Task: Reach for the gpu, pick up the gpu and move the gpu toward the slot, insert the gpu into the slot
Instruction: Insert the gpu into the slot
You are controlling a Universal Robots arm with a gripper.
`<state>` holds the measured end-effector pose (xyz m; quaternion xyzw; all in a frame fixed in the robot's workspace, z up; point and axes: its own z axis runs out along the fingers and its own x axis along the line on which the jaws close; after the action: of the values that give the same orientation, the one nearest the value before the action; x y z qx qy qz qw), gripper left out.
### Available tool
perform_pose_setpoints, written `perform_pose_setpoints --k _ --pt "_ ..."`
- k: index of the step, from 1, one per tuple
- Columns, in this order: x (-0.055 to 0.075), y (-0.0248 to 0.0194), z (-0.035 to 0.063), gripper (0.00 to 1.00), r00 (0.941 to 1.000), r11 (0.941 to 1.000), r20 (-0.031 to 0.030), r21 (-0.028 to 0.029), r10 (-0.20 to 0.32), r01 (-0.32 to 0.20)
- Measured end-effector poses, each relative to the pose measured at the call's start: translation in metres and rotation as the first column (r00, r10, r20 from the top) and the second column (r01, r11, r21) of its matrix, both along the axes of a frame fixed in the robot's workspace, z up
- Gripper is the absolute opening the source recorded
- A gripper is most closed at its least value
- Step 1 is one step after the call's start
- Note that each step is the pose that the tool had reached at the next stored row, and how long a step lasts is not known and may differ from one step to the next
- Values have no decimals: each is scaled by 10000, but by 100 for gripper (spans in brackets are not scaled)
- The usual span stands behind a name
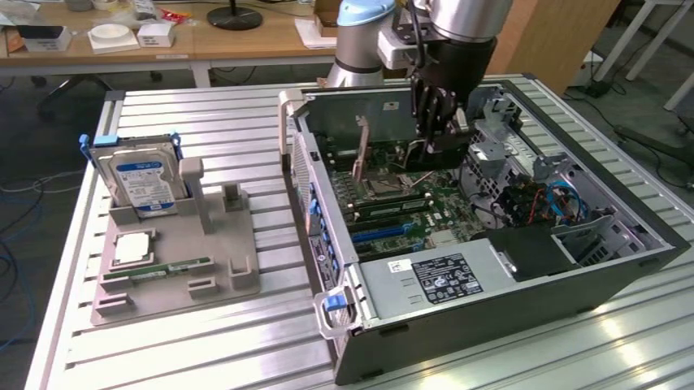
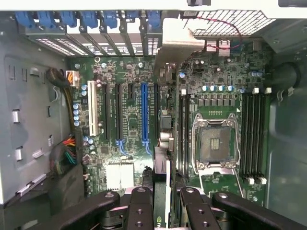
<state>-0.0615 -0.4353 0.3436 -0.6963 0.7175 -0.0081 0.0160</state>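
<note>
Exterior view: pincer (image 1: 436, 122) clenched on the gpu (image 1: 438, 154), which hangs upright inside the open case (image 1: 488, 325) near its far edge. Wrist view: gpu (image 2: 176, 42) seen edge-on between the fingers (image 2: 139, 211), silver bracket and green board above the motherboard (image 2: 132, 110).

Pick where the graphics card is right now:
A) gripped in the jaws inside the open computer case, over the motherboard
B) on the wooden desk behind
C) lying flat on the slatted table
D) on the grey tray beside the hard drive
A: the graphics card sits edge-on between the jaws, with the motherboard beyond it inside the open computer case.
</note>
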Motion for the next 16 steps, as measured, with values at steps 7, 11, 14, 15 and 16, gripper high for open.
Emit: perform_pose_setpoints --k 7,11,14,15,16 --pt "-42 -12 -112 27 10000 10000 -5 0 0 0" --pt "-102 -21 -171 27 10000 10000 -5 1 2 -2" --pt "-114 -51 -212 27 10000 10000 -8 -2 3 -3" --pt "-117 -72 -223 27 10000 10000 -6 0 3 -3" --pt "-119 -95 -231 27 10000 10000 -6 0 2 -2"
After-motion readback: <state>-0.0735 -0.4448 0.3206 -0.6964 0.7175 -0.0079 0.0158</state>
